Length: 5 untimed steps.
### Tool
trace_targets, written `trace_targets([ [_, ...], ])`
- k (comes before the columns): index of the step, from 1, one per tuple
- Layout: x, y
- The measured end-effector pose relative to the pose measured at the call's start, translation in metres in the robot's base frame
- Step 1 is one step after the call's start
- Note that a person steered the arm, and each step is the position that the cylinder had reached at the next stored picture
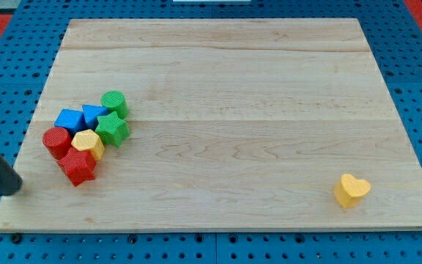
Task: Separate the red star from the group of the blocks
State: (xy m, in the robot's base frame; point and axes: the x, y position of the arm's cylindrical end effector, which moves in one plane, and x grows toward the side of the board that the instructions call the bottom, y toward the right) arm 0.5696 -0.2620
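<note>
The red star (77,166) lies at the view's bottom end of a tight group of blocks on the left of the wooden board (233,88). It touches a red cylinder (56,141) and a yellow hexagonal block (88,144). Above these sit a blue cube (69,119), a blue triangle (94,114), a green star (112,129) and a green cylinder (114,103). My tip (12,189) is at the board's left edge, to the left of and slightly below the red star, apart from it.
A yellow heart (352,190) lies alone near the board's bottom right corner. A blue pegboard surface (416,88) surrounds the board on all sides.
</note>
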Motion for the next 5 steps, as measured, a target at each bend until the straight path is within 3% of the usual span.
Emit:
trace_targets([
  [1,-0.015,0.062],
  [3,-0.015,0.007],
  [5,-0.026,-0.005],
])
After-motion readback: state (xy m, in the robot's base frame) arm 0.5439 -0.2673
